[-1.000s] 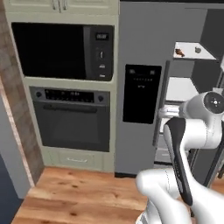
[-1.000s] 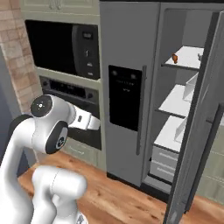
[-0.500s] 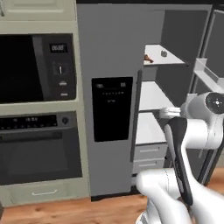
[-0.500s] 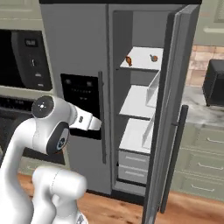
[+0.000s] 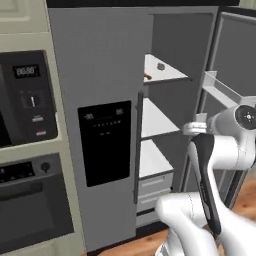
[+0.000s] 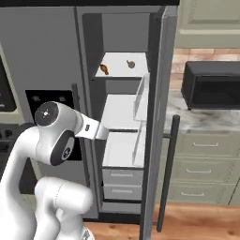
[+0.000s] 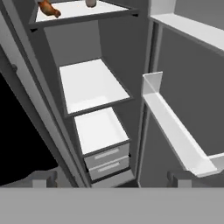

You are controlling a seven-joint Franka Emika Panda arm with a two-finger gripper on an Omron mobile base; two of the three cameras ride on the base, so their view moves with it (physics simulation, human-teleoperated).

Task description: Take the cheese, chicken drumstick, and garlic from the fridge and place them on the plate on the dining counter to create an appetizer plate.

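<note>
The fridge (image 5: 100,75) stands with its right door swung open, showing white shelves. On the top shelf lies the orange-brown chicken drumstick (image 6: 104,69) (image 7: 49,8) (image 5: 148,76). To its right sits a small brownish bulb, the garlic (image 6: 131,64) (image 7: 90,3) (image 5: 161,66). My gripper (image 7: 112,178) is open and empty, its fingertips (image 7: 43,177) wide apart. It hangs in front of the open compartment, level with the middle shelves and well below both foods. The cheese, the plate and the dining counter are out of view.
The open fridge door (image 6: 157,117) carries white bins (image 7: 175,131) on its inner side, right of the hand. Two white drawers (image 6: 121,183) sit at the fridge's bottom. Black ovens (image 5: 22,100) stand to the left. A black appliance (image 6: 211,84) rests on the marbled worktop to the right.
The base has driven on, so the whole picture has shifted: the ovens slid off to the left and the open fridge compartment now sits in the middle. The gripper stayed open.
</note>
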